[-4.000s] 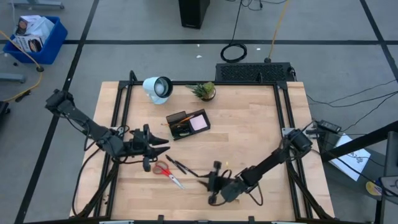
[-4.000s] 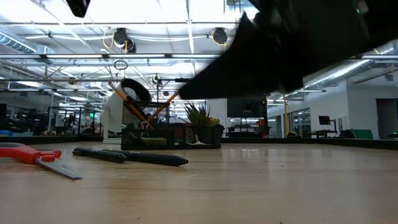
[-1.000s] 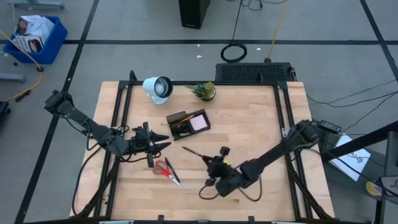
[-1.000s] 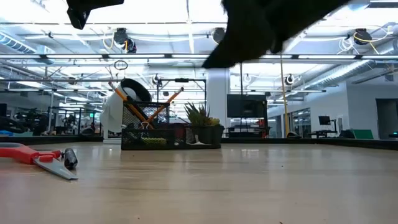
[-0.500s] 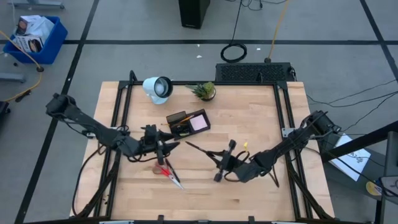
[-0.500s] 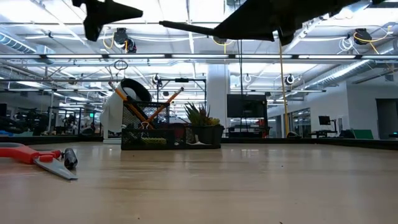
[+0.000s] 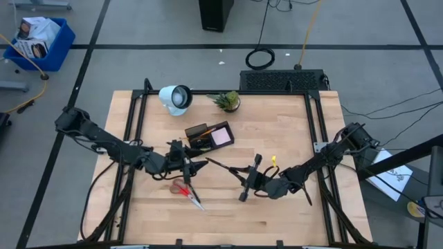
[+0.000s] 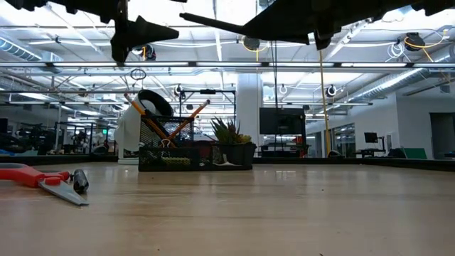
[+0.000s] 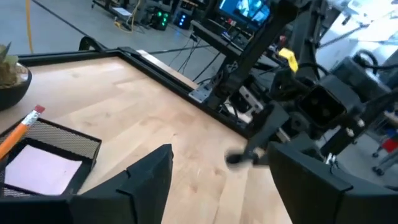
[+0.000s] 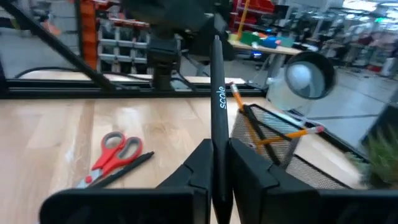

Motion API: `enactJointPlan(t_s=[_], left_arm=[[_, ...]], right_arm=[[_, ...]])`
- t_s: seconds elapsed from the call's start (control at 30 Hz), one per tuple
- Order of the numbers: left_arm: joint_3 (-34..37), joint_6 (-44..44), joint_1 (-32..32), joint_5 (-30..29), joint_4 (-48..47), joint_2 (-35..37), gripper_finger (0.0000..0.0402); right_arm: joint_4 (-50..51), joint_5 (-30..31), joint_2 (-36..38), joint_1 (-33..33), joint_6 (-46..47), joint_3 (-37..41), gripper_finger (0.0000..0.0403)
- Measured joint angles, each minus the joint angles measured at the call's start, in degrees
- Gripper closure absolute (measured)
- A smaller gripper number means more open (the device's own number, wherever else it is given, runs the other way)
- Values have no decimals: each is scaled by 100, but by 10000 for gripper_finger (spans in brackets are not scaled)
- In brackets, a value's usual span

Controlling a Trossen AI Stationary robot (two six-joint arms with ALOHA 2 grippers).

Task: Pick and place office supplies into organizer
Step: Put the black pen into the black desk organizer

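High view: gripping a thin black pen (image 7: pixel 223 167) in the right hand (image 7: pixel 246 181), centre right of the frame, above the table (image 7: pixel 291 124). Pointing the pen's free end toward the organizer (image 7: pixel 209 138), upper centre of the frame. Closing tightly on the barrel in the right wrist view, with both fingers (image 10: pixel 198 163) pressing near its lower part and most of the length projecting beyond them.

Hovering beside it, left of centre: the left hand (image 7: pixel 197 166), spreading wide and carrying nothing, as confirmed in the left wrist view.

Lying flat on the table, lower left of centre: red-handled scissors (image 7: pixel 185 190), with one more dark pen (image 10: pixel 118 174) touching them. Standing already inside the organizer: orange pencils (image 10: pixel 273 134) and a pale pink pad (image 9: pixel 40 168).

Handling, as a judgement: treating the pen as light, stiff and smooth, so likely pivoting or slipping in a narrow pinch; gripping nearer mid-barrel is advisable. Treating the scissors as heavier and rigid, lying low; taking hold at the pivot or handle loops is preferable.

Cropping both arms at the top of the low view. Blurring the right hand in the left wrist view. Not resolving the organizer's inner dividers from above.
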State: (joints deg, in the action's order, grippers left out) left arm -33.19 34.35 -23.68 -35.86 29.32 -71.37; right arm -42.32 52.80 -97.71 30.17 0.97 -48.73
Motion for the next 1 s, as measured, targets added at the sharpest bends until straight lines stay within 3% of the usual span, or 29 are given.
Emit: enactJointPlan(t_s=[0.3, 0.7, 1.0], left_arm=[[0, 26, 140, 792, 906, -319, 172], [0, -226, 137, 736, 1126, -357, 226], [0, -315, 138, 680, 1123, -357, 276]], right_arm=[[-134, -231, -2, -203, -29, 0, 373], [-546, -941, -2, -504, -139, 0, 373], [-720, -990, -2, -581, -171, 0, 369]])
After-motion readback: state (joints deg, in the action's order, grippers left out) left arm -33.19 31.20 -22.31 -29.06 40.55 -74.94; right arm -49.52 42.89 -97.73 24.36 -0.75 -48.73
